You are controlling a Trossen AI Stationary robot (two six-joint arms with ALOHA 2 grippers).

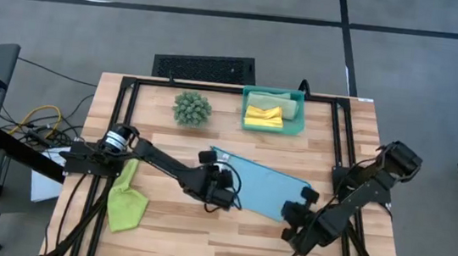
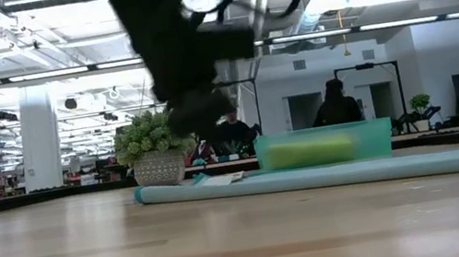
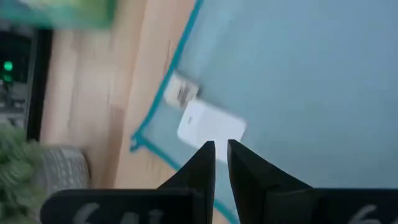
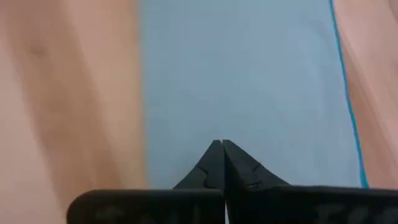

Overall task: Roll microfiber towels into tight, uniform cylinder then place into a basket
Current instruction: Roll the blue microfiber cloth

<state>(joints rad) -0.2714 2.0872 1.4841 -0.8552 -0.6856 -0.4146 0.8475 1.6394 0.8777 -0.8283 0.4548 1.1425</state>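
Left gripper [image 3: 221,146] hovers above blue towel, only right gripper [image 4: 222,144] is closed on it; uneven grip risks slippage, skewed roll.

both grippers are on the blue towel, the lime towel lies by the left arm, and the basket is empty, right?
Not quite: the basket is not empty. The high view shows a yellow towel in it. Also, only the right gripper is on the blue towel; the left gripper is above it. The rest holds: the lime towel lies by the left arm.
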